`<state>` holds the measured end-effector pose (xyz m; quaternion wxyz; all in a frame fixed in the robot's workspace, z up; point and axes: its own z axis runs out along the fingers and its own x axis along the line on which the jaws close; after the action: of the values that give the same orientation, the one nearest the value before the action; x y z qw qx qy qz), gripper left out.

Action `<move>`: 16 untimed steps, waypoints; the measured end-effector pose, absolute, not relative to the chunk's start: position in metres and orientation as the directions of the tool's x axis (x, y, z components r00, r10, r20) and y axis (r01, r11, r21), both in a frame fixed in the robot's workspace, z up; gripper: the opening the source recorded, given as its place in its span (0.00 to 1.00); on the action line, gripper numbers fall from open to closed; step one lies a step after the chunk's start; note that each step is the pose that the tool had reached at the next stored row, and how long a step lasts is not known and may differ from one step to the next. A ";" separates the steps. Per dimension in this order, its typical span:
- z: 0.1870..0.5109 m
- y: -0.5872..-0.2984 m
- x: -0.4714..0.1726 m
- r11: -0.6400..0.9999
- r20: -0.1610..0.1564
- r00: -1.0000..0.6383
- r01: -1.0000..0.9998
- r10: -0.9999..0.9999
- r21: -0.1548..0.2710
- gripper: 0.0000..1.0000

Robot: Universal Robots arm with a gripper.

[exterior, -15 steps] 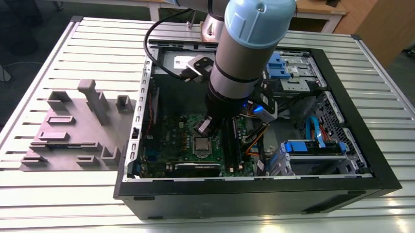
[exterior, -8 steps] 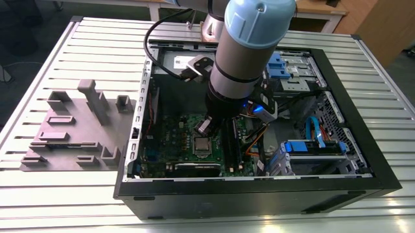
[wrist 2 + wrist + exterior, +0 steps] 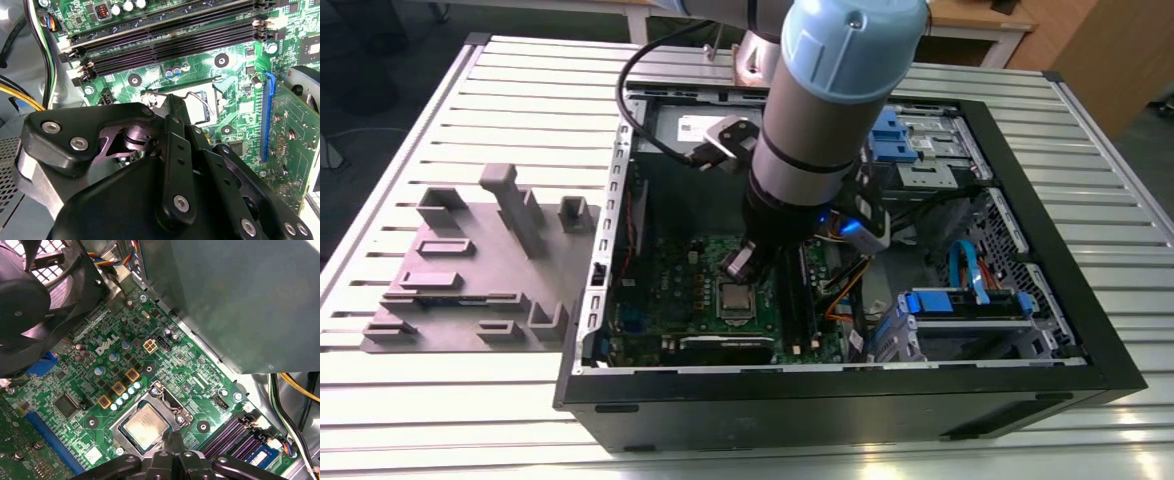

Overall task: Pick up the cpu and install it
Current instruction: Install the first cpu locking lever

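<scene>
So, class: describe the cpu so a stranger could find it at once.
Start at the open black computer case on the slatted table. On its green motherboard, inside the metal-framed socket, lies the cpu: a flat, silvery square, unlike the dark chips around.

open black computer case (image 3: 1067, 385) lying on a slatted metal tabletop (image 3: 400, 200); green motherboard (image 3: 660, 300) inside; grey plastic tray (image 3: 467, 270) beside the case, toward the exterior view's left; blue drive brackets (image 3: 961, 302).

Pale blue joint cap atop a silver-grey cylindrical arm (image 3: 821, 110) with a black band lower down. Black cable looping off upper left. Matte black end effector (image 3: 165, 150) linkage plates, studded with silver round-head screws; small blue glow at wrist.
</scene>
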<state>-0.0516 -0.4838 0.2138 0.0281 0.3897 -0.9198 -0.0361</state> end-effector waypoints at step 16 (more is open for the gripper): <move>0.207 -0.487 -0.053 0.737 0.026 -0.738 -0.670 -0.674 0.085 0.10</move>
<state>-0.0532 -0.4872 0.2067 0.0273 0.3608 -0.9316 -0.0349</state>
